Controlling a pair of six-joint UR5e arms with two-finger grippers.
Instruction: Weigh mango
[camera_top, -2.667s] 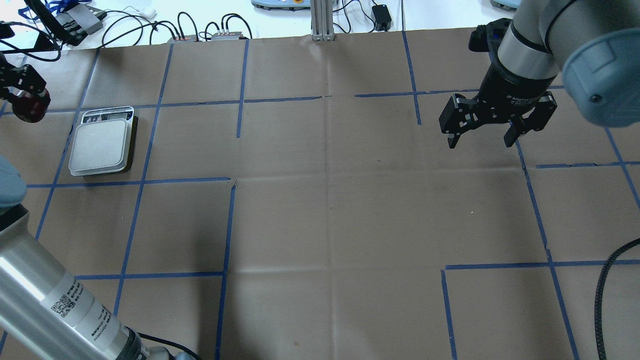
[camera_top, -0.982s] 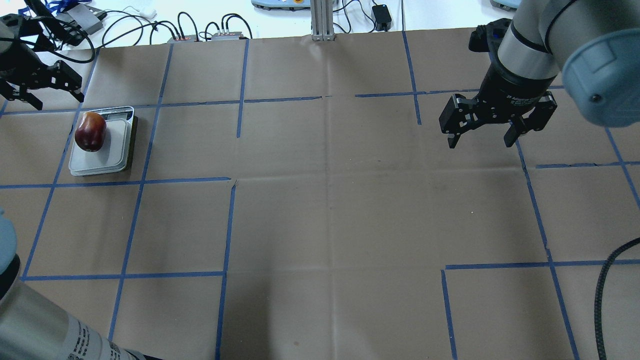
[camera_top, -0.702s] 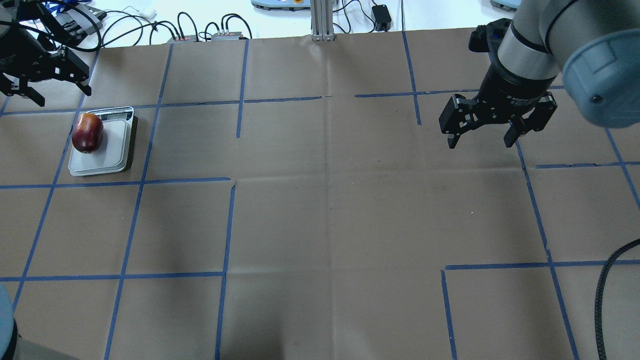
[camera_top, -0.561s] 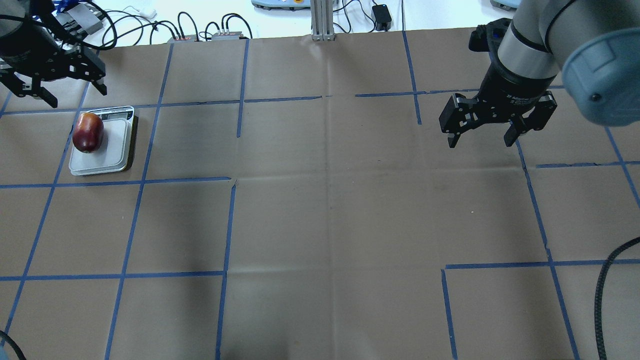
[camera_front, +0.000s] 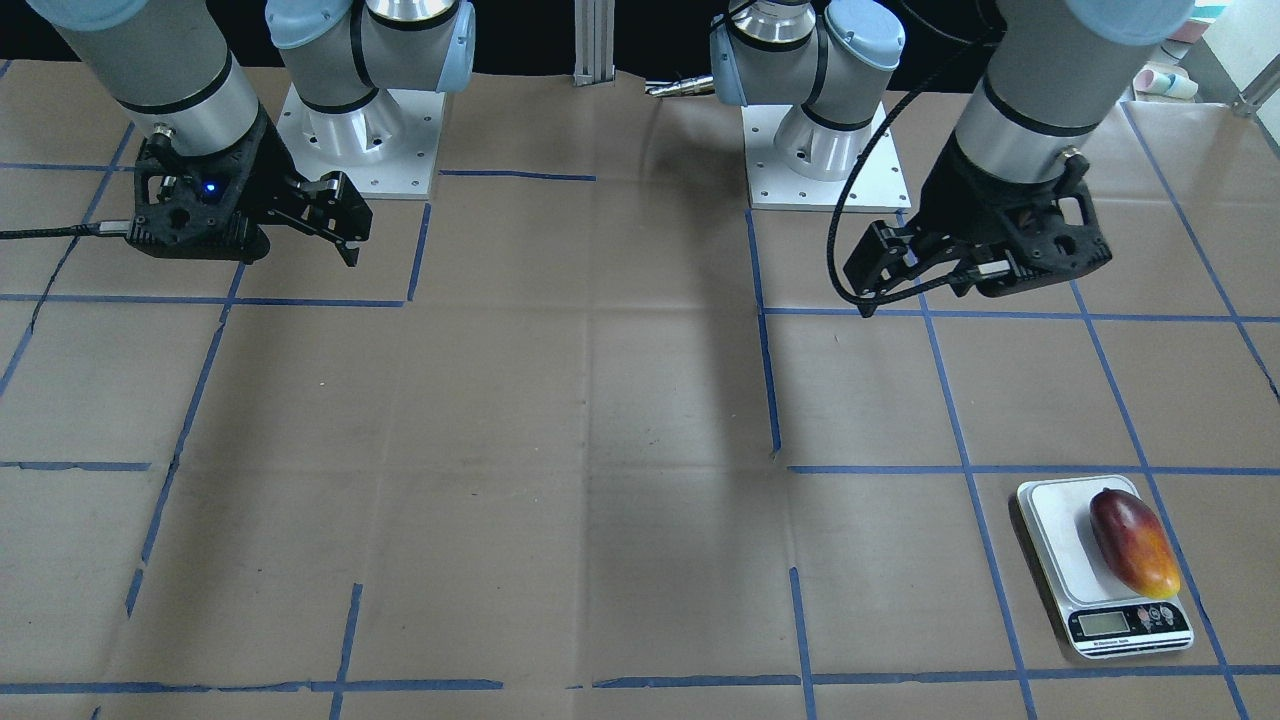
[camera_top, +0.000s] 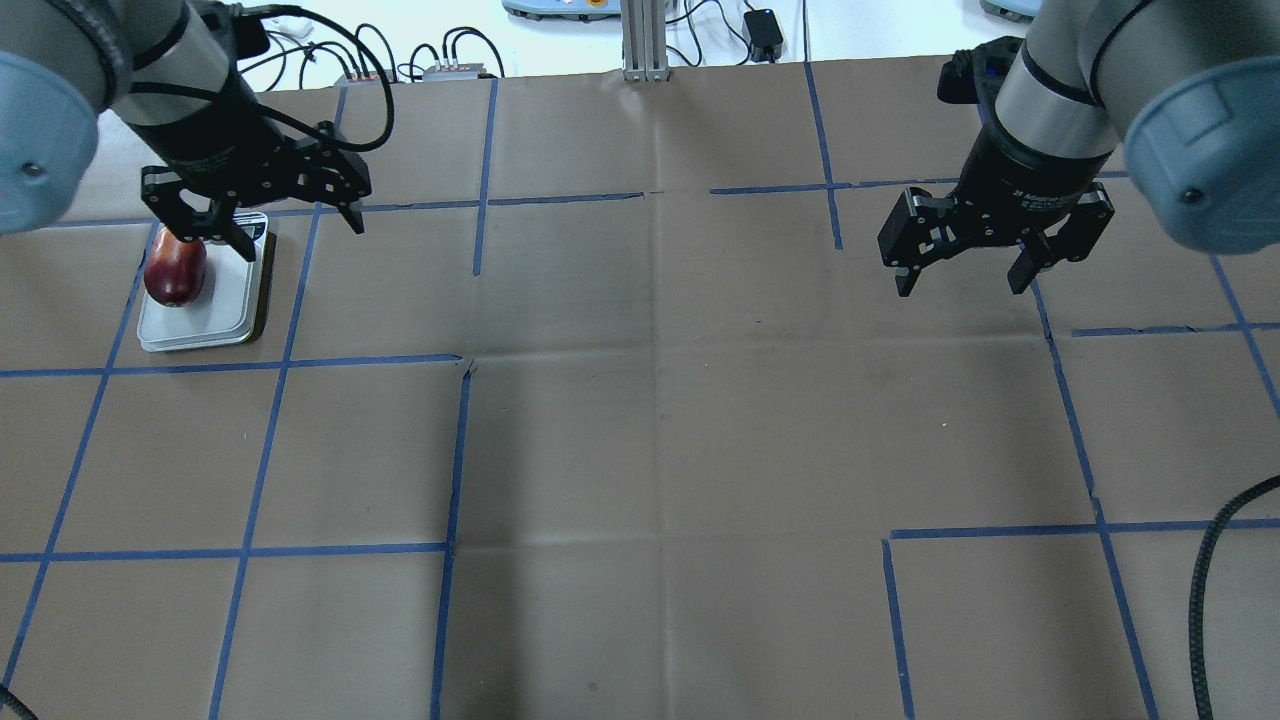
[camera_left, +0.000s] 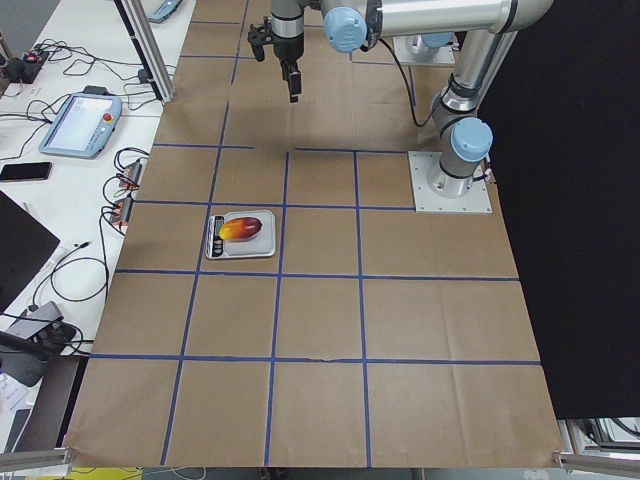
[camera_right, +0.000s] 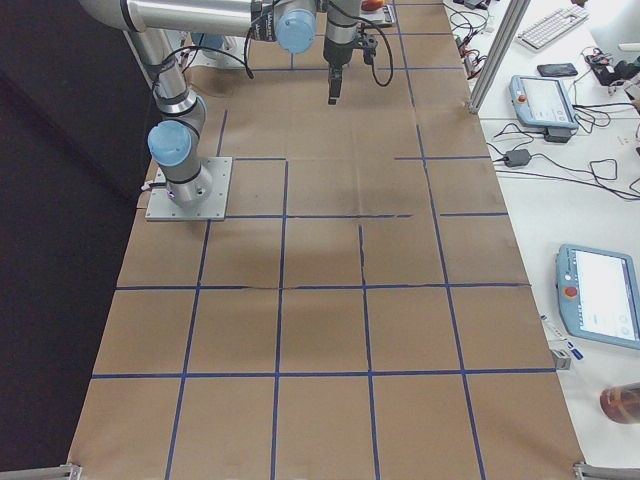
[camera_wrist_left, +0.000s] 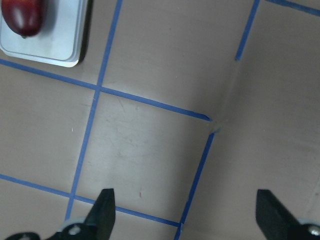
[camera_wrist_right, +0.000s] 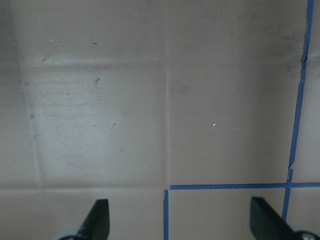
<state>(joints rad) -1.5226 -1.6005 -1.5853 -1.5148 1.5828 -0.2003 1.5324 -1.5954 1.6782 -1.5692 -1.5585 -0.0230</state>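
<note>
The tabletop (camera_top: 640, 420) is covered with brown paper, divided by blue tape lines. The mango (camera_front: 1133, 541) lies on the platform of the small scale (camera_front: 1060, 535), along one side edge, its yellow end toward the display. The left gripper (camera_top: 300, 238) hangs apart from the mango, wide open and empty. The right gripper (camera_top: 960, 288), far on the other side, is also wide open and holds nothing.

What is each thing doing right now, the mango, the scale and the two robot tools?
mango: lying on its side on the scale, nothing holding it.
scale: flat on the table, carrying the mango; display too small to read.
left tool: open, empty, up off the table, apart from the mango.
right tool: open, empty, hovering over the table, far from the scale.
</note>
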